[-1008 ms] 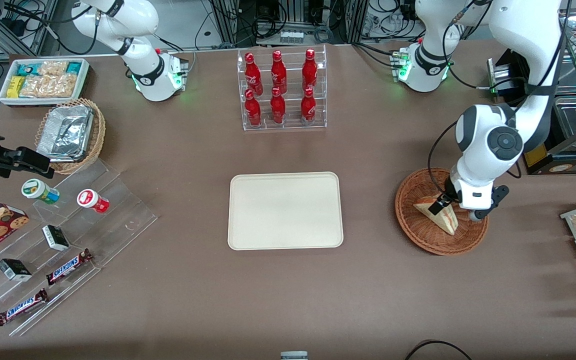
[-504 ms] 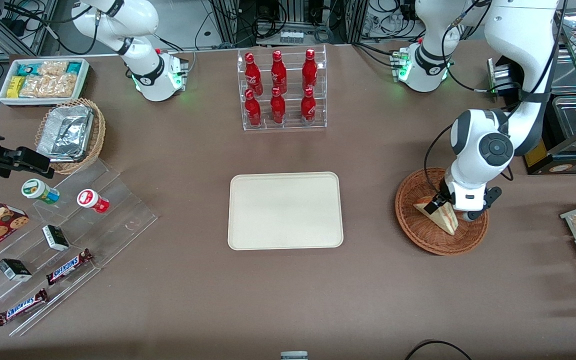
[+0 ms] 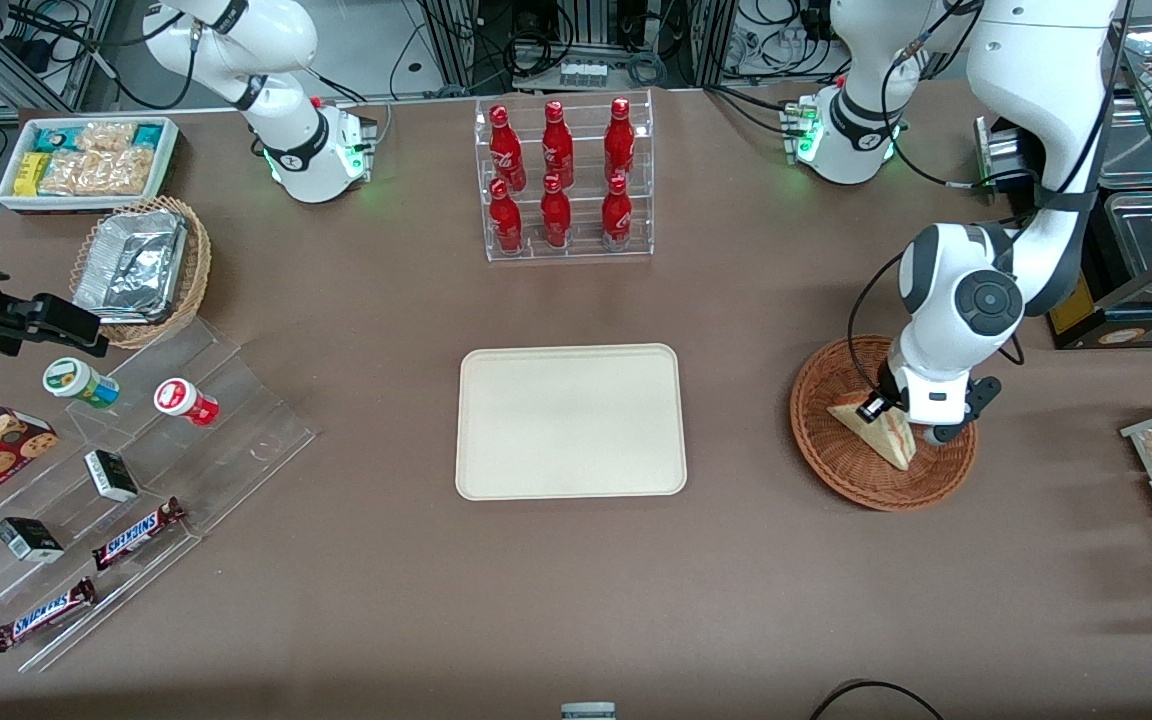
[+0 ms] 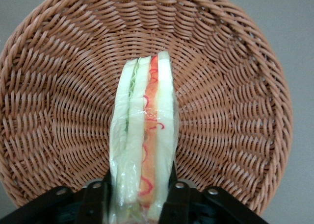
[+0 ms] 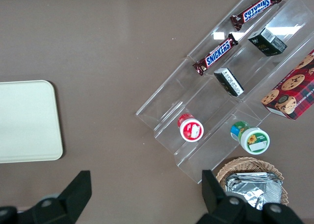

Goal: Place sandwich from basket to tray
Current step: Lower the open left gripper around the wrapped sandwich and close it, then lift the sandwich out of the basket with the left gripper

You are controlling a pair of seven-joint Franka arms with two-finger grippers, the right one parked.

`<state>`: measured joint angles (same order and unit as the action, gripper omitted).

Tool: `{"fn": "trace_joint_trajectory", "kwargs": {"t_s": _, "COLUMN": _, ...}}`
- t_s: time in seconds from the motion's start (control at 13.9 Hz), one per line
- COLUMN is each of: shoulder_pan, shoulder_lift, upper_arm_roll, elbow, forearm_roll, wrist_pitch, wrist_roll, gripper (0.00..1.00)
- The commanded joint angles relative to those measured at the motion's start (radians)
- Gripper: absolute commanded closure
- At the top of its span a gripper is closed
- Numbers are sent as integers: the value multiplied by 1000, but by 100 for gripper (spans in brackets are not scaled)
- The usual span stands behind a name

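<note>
Desk [image 3: 336, 600]: brown surface carrying all items below.

Tray [image 3: 570, 420]: cream rectangle, bare, at mid-desk; well apart from the basket, toward the parked arm's end.

Basket [image 3: 836, 460]: round reddish-brown wicker bowl, toward the working arm's end of the desk. Holds the sandwich.

Pincer [image 3: 894, 412]: on the working left arm, lowered into the basket. One finger sits on each broad bread face of the wedge, so it appears clenched on the sandwich; the wedge is not yet clearly raised off the weave.

Sandwich [image 3: 881, 432]: triangular wedge in clear wrap, standing on edge in the basket. Its long axis runs straight out from between the fingers, so the grip is across the thin dimension. Judgement: next move calls for a lift clear of the rim, then travel toward the tray.

View notes: wrist view alone shows fingers [image 4: 95, 204] flanking the wedge [image 4: 144, 145] and the filling stripes; front view alone shows the tray's bearing.
</note>
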<state>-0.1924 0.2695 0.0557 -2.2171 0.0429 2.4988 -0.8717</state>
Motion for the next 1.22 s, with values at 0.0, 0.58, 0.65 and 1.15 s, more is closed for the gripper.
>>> {"fn": "trace_joint_trajectory", "kwargs": {"t_s": 0.0, "shoulder_pan": -1, "shoulder_lift": -25, "upper_arm_roll": 7, "elbow": 20, "forearm_roll": 23, "wrist_pitch": -9, "wrist_roll": -12, "gripper": 100}}
{"fn": "trace_joint_trajectory", "kwargs": {"t_s": 0.58, "shoulder_pan": -77, "shoulder_lift": -67, "upper_arm_roll": -5, "elbow": 370, "forearm_roll": 45, "wrist_pitch": -543, "wrist_roll": -19, "gripper": 100}}
{"fn": "trace_joint_trajectory", "kwargs": {"t_s": 0.65, "shoulder_pan": -112, "shoulder_lift": -65, "upper_arm_roll": -5, "elbow": 382, "forearm_roll": 41, "wrist_pitch": -544, "wrist_roll": -51, "gripper": 100}}
{"fn": "trace_joint_trajectory", "kwargs": {"t_s": 1.15, "shoulder_pan": -378, "shoulder_lift": 106, "upper_arm_roll": -7, "elbow": 557, "forearm_roll": 38, "wrist_pitch": -532, "wrist_roll": -87, "gripper": 100}}
